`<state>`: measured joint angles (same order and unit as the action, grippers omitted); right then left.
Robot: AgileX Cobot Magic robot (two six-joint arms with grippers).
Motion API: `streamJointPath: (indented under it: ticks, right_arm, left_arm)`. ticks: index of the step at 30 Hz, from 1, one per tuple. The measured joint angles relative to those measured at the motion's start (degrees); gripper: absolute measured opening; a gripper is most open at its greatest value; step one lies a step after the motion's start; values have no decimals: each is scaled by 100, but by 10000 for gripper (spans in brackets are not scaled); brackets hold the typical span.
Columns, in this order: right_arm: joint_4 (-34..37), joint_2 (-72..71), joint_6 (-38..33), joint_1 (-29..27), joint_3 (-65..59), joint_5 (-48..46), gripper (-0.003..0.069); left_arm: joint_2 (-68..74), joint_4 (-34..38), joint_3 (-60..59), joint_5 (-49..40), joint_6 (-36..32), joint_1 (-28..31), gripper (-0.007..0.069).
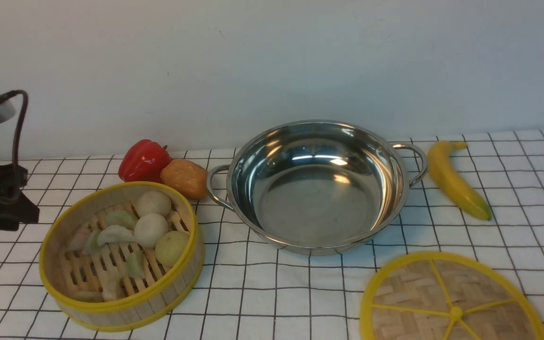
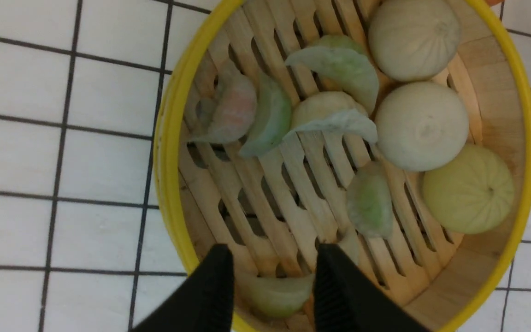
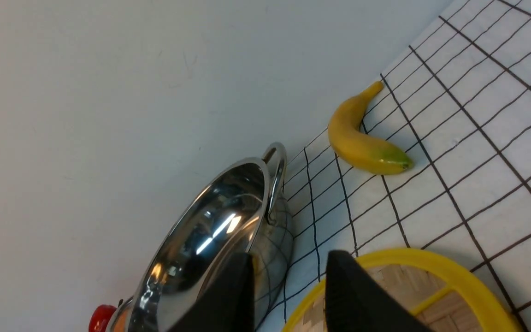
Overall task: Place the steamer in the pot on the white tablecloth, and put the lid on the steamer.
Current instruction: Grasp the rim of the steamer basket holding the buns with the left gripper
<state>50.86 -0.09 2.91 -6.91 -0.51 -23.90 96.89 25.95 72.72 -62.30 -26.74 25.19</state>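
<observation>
Steamer (image 1: pixel 125 307) sits on the cloth (image 1: pixel 300 293), left of the empty pot (image 1: pixel 319 189); lid (image 1: pixel 451 302) lies front-right. Left tool (image 2: pixel 274 251) hangs spread over its rim; right tool (image 3: pixel 289 256) is spread, empty. A one-sided rim pinch could tilt it, spilling buns (image 1: pixel 151 229).

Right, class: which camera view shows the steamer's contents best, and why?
The left wrist view: it looks straight down into the steamer, so buns, dumplings and slats fill the picture. The front view shows the whole steamer, smaller and slantwise. The right wrist view misses it.
</observation>
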Motion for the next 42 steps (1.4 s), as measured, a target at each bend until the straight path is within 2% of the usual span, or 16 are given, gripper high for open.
streamJointPath:
  ticks: [7, 15, 23, 27, 30, 42]
  right_arm:
    - [685, 0, -651, 0, 0, -348, 240]
    - [976, 0, -1047, 0, 0, -486, 240]
    - [1024, 0, -1088, 0, 0, -486, 240]
    - [1024, 0, -1088, 0, 0, -486, 240]
    - [1024, 0, -1088, 0, 0, -486, 240]
    - [1024, 0, -1088, 0, 0, -486, 240]
  left_arm:
    - [561, -358, 484, 128, 162, -7, 243]
    - [775, -533, 507, 138, 344, -11, 243]
    - [887, -891, 518, 144, 525, -403, 243]
    - [955, -1384, 518, 156, 902, -653, 243]
    - [991, -2014, 518, 232, 1384, -832, 243]
    - [1144, -2090, 518, 329, 1558, -902, 243]
